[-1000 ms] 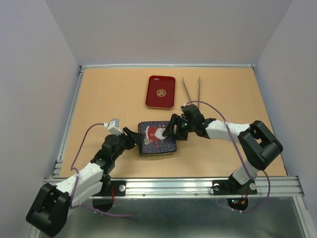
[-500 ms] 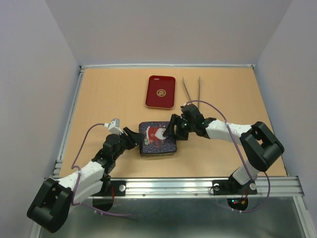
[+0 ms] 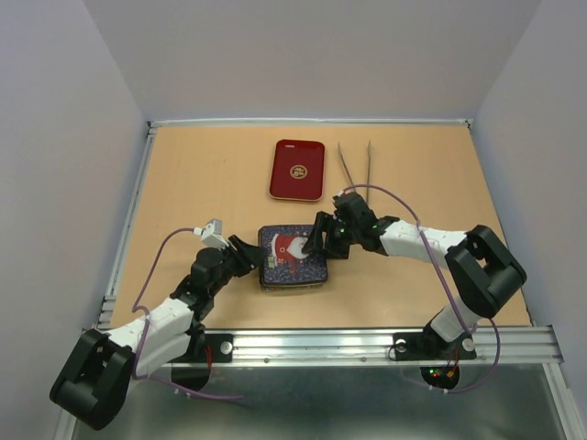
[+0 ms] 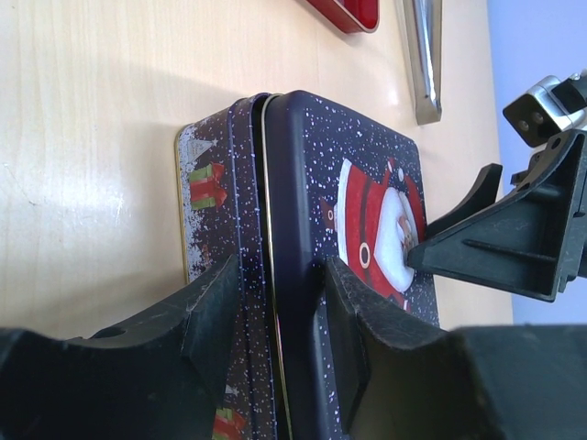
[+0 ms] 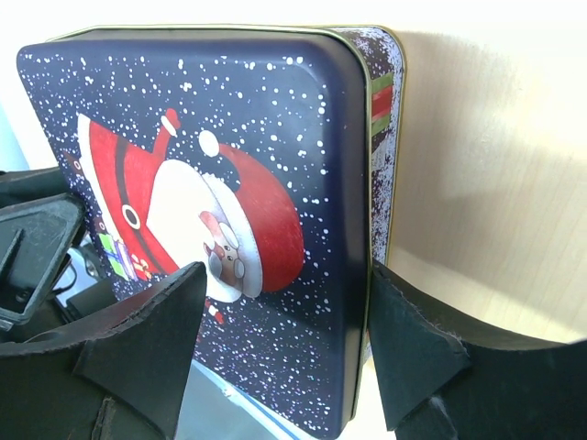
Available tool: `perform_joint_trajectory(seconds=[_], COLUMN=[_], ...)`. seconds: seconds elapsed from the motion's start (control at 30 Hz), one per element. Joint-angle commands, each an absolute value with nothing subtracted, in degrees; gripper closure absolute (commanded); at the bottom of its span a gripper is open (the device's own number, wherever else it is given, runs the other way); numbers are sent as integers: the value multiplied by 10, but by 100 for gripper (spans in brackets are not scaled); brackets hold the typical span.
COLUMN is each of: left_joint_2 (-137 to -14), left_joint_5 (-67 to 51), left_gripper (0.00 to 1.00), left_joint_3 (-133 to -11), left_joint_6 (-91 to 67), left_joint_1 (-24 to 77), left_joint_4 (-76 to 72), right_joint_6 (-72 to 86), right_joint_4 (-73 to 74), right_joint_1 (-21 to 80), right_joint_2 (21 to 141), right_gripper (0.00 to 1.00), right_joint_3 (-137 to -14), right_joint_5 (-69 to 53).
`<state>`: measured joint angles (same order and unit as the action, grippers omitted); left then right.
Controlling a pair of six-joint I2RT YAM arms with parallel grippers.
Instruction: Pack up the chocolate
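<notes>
Blue rectangular metal Santa tin — we are probably pressing it shut, evenly: left gripper pinching at 9 o'clock; right gripper wide at 3, hold unclear.

- No legible text, number or brand name appears in any view.
- Blue tin: the lid bears a Santa picture and white snow dots, with no lettering.
- Red lid, at 12 o'clock from the tin: a round gold emblem at centre, too small to read.

tin contents hidden, tweezers cropped
</notes>
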<state>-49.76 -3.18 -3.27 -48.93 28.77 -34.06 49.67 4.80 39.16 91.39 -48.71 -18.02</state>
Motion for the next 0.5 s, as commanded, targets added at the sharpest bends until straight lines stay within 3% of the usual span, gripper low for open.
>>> perform_joint_trajectory(seconds=[0.0, 0.47], left_joint_2=[-498, -497], left_joint_5=[-78, -78], left_gripper=[96, 100], left_joint_3=[-14, -11], left_joint_6=[-481, -483], left_joint_1=[302, 301], left_joint_4=[-349, -342], right_joint_6=[492, 473], right_joint_4=[20, 47], right_joint_1=[407, 407], right_joint_2=[875, 869], right_gripper=[27, 25], right_joint_3=[-541, -552], right_joint_5=[-186, -159])
